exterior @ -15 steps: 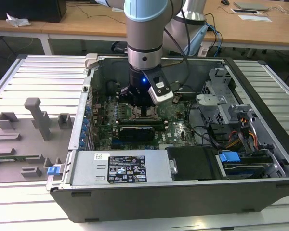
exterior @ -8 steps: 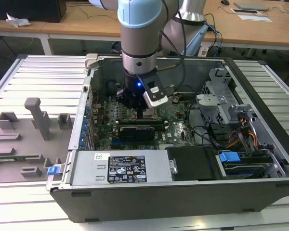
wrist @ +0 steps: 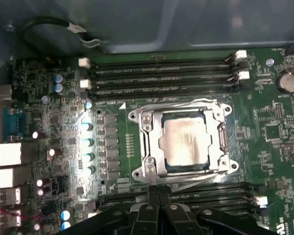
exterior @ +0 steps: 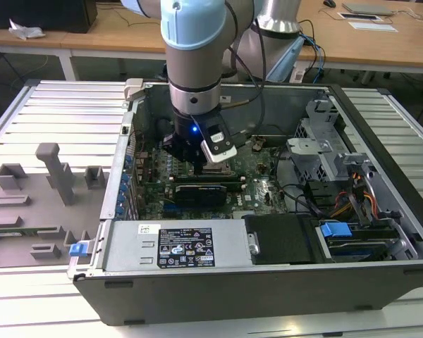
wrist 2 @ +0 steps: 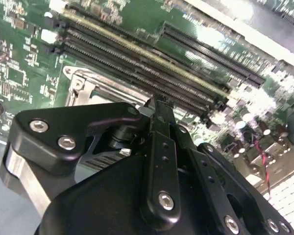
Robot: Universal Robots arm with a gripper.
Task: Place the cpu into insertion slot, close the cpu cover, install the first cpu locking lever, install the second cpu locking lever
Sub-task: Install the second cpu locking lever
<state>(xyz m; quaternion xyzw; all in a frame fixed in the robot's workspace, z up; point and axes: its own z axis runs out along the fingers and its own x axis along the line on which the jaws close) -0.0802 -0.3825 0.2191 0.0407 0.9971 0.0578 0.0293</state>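
The gripper (exterior: 197, 165) hangs low inside the open computer case (exterior: 381, 282), over the middle of the green board (wrist: 274, 161). In both wrist views its 2 fingertips (wrist: 159, 193) look pressed together with nothing between them.

The cpu (wrist: 186, 142) sits in the insertion slot (wrist: 135, 116). It lies flat with its pale shiny top facing up. The cpu cover (wrist: 152, 147) lies flat over it, and the chip shows through the window in the middle. The gripper is just beside 1 edge of the slot, above a row of long black memory slots (wrist: 210, 193). It is not touching the chip.

The chip looks light, thin and stiff. I think it breaks easily, so it is best held by its 2 side edges, never by its underside. Its top looks smooth and may be slippery. It is almost square, so it has no real long side. The cover looks like thin hard metal, best pushed on its rim.

Thin wire levers seem to run along 2 sides of the slot. I cannot tell if they are hooked down.
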